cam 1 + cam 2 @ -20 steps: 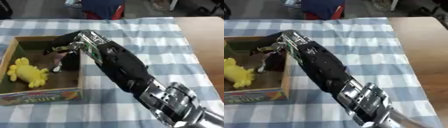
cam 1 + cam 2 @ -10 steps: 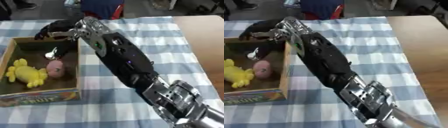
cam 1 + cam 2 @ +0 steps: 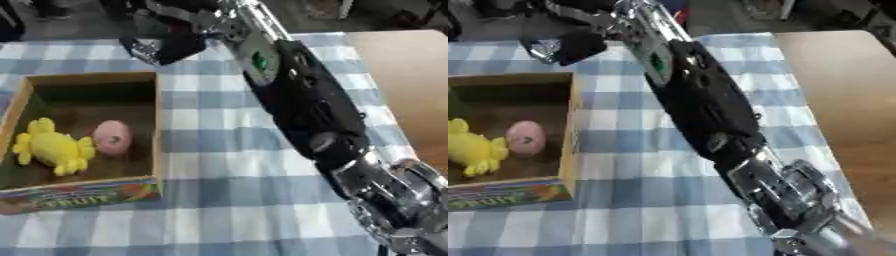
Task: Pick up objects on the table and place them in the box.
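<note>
A cardboard box [image 3: 158, 125] stands open on the left of the checked table. Inside it lie a yellow soft toy [image 3: 52, 148] and, just to its right, a pink egg-shaped thing [image 3: 112, 138]. My right arm stretches from the lower right up across the table. Its hand [image 3: 168, 42] hangs above the cloth just beyond the box's far right corner, apart from the box. The hand is blurred, its fingers look relaxed, and nothing shows in them. My left hand shows in neither view.
The blue-and-white checked cloth [image 3: 219, 200] covers the table, with bare brown tabletop [image 3: 842, 100] to the right. The box's printed front wall [image 3: 79, 196] faces me. Dark shapes stand beyond the table's far edge.
My right hand has risen out of the box and drawn back past its far right corner. The pink thing it had stays in the box beside the yellow toy.
</note>
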Tool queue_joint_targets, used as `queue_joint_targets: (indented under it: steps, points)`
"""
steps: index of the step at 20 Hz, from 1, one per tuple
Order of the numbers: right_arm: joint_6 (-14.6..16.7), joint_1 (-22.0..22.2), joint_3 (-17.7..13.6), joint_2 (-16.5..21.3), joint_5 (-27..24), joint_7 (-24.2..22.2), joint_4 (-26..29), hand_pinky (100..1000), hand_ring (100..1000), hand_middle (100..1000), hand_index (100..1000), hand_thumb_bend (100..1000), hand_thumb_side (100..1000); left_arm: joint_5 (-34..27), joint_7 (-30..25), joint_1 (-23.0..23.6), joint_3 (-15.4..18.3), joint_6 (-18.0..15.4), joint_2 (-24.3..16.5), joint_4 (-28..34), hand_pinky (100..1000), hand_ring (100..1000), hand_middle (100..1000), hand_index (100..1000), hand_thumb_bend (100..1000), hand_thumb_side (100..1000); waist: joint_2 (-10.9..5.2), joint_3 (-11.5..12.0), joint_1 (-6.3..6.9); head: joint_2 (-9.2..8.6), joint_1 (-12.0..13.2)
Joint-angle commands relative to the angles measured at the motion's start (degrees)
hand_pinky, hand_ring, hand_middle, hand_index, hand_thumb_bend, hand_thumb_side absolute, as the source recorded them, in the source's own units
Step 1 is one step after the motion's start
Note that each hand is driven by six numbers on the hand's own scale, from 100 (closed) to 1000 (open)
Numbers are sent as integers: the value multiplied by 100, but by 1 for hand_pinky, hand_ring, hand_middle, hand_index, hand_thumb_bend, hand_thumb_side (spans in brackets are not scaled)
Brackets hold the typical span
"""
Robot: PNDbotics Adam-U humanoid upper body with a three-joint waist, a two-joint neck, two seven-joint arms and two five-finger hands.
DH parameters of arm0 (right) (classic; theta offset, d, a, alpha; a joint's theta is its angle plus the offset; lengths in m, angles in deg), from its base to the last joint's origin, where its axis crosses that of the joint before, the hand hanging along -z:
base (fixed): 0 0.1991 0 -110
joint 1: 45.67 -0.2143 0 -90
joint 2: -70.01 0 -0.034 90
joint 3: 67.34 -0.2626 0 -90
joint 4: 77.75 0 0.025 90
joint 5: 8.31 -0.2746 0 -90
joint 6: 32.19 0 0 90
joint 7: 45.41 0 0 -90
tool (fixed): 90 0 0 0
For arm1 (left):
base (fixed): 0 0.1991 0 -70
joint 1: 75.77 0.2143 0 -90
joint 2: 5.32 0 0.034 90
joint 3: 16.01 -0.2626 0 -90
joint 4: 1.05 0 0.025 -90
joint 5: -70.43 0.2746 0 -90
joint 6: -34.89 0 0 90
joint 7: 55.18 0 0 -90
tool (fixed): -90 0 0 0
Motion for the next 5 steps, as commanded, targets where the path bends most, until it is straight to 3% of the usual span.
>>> queue_joint_targets:
  steps: [1, 5]
  points:
    - [-108, 173, -166, 314, -323, 299, 573, 738, 837, 780, 914, 100, 869, 41, 62, 2, 85, 20, -72, 112, 358, 591, 537, 808, 413, 556, -131, -25, 40, 15, 68]
    - [-427, 730, -361, 389, -671, 647, 1138, 736, 813, 764, 915, 100, 990, 69, 105, 5, 106, 50, -51, 112, 358, 591, 538, 809, 416, 559, -154, -94, 83, -10, 138]
